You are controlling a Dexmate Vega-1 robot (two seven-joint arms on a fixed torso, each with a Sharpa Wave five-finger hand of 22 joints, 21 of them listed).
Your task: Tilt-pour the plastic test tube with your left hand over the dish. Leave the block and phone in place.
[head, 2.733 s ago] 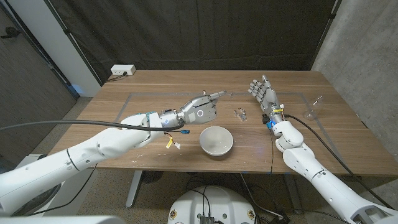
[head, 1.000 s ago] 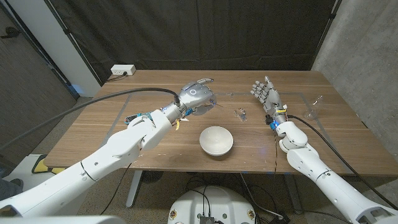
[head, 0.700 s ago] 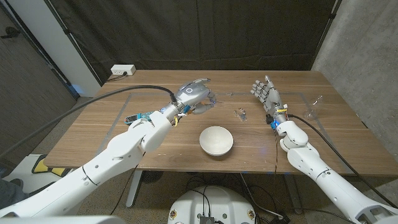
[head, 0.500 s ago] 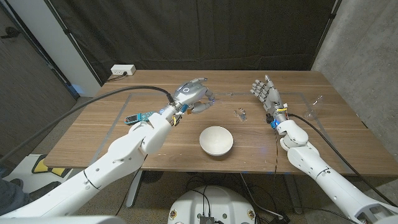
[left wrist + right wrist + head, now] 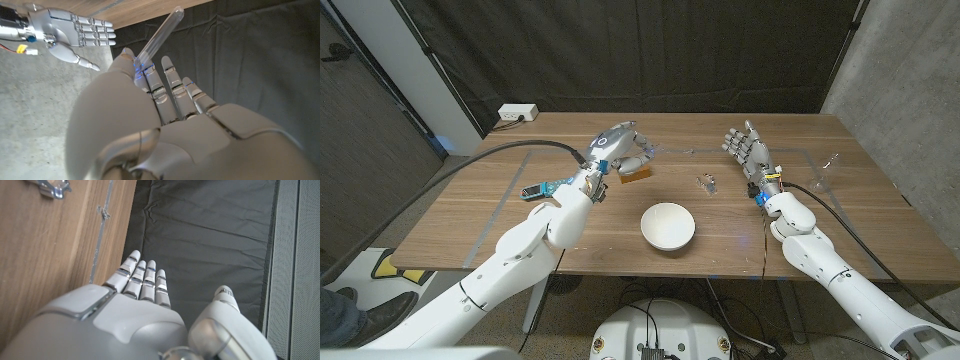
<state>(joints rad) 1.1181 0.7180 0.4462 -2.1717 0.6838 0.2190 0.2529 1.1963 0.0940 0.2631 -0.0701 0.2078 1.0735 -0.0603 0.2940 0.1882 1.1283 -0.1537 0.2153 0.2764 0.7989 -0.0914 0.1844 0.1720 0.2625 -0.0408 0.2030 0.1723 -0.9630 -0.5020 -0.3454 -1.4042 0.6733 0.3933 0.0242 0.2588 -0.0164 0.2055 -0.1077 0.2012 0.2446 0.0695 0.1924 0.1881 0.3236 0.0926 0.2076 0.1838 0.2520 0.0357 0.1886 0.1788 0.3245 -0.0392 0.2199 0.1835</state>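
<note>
At the upper left of the head view a white power strip (image 5: 517, 114) sits on the far corner of the wooden table (image 5: 470, 215). Right of it, in the upper middle of the frame, the left hand (image 5: 618, 146) is raised above the tabletop and grips the plastic test tube (image 5: 159, 35). In the left wrist view the tube is a clear, slender cylinder with a rounded closed end, slanting out past the fingers (image 5: 170, 85) that wrap its lower part; whether anything is inside it is hard to tell. In the head view the tube itself is too faint to pick out. Just below the hand lies a small brown block (image 5: 635, 174).

Lower, at the middle of the frame, the white dish (image 5: 667, 226) stands upright on the table, well apart from the left hand. A small clear object (image 5: 706, 182) lies up and to its right.

Further right, the right hand (image 5: 746, 152) stands open with fingers straight and together, holding nothing. Near the right edge a thin glassy item (image 5: 823, 172) rests on the wood.
</note>
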